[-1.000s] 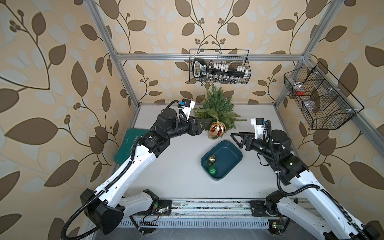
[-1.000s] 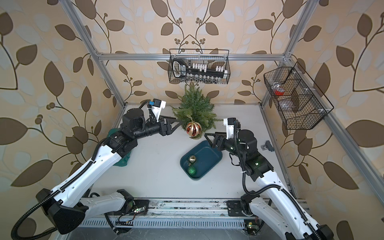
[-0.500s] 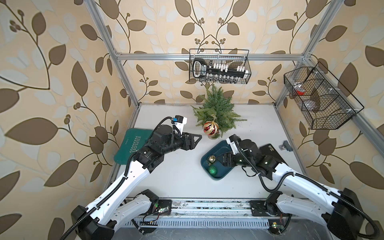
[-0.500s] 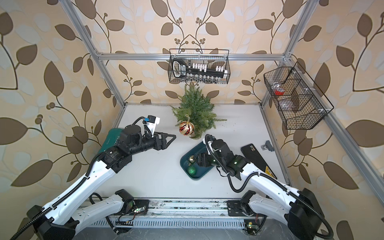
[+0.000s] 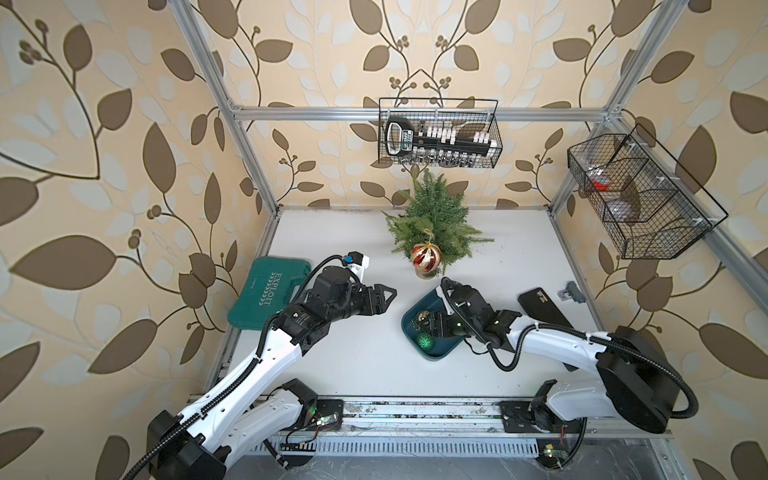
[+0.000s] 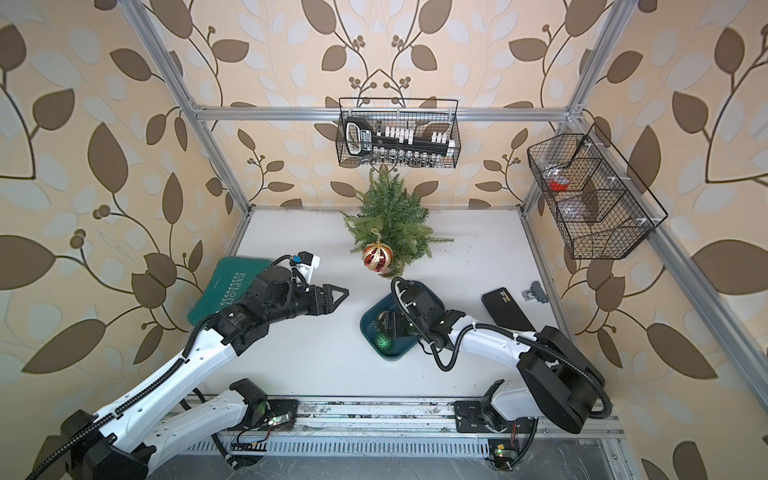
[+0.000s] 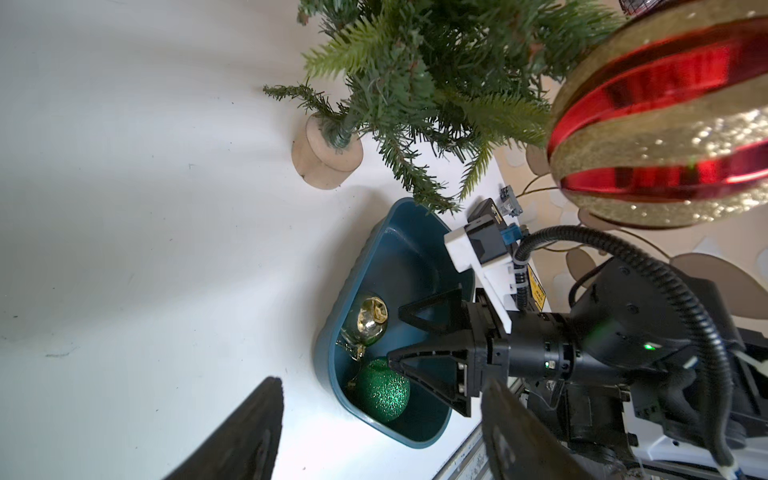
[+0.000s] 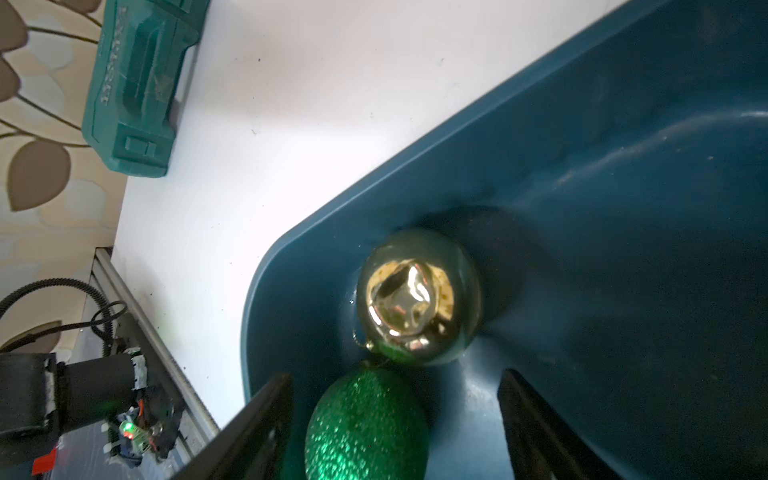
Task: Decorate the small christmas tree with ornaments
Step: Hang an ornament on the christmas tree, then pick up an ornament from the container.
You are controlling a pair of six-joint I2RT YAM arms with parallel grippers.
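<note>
Two arms, left gripper (image 5: pixel 386 297) left of blue tray (image 5: pixel 441 351), jaws wide, empty, small christmas tree (image 5: pixel 436 216) behind tray, red-and-gold bauble (image 5: pixel 425 257) hung on it, gold bauble (image 8: pixel 417 297) and green glitter bauble (image 8: pixel 365 428) inside tray, right gripper (image 7: pixel 395 334) inside tray, jaws parted toward the gold one.

left claw (image 5: pixel 388 297) off tree (image 5: pixel 434 216), right claw (image 5: pixel 424 328) into tray (image 5: pixel 440 354)

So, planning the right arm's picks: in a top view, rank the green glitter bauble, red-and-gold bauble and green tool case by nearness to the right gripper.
From the right gripper:
1. Green glitter bauble, in the tray, just beside it.
2. Red-and-gold bauble, hanging on the tree.
3. Green tool case, far left.
</note>
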